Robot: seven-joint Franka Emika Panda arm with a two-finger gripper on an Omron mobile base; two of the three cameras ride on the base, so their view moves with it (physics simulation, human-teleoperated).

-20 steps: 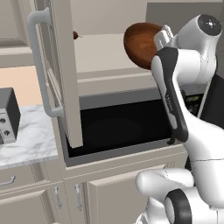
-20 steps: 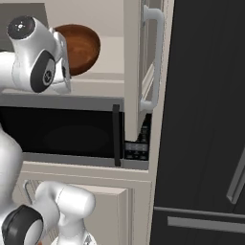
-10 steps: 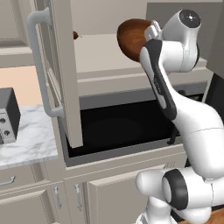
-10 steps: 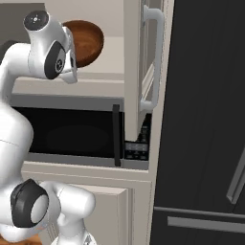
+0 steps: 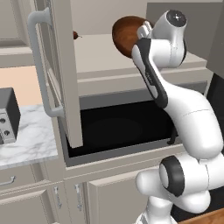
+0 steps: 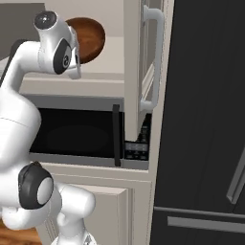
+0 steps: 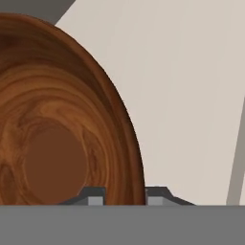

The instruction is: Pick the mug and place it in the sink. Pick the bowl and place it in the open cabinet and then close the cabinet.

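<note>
No writing can be read anywhere; the microwave's [image 6: 76, 136] control panel is too small to make out. In the hand view the two fingers [image 7: 125, 196] are nearly closed on the rim of the wooden bowl [image 7: 62, 129], one tip on each side of its wall. The bowl is held tilted on edge, up inside the open upper cabinet [image 5: 131, 57], above its shelf. The left base view adds a small brown round object [image 5: 75, 35] deeper in the cabinet and a toaster [image 5: 8, 116] on the marble counter [image 5: 30, 140]; the right base view shows a black refrigerator [image 6: 206, 119].
</note>
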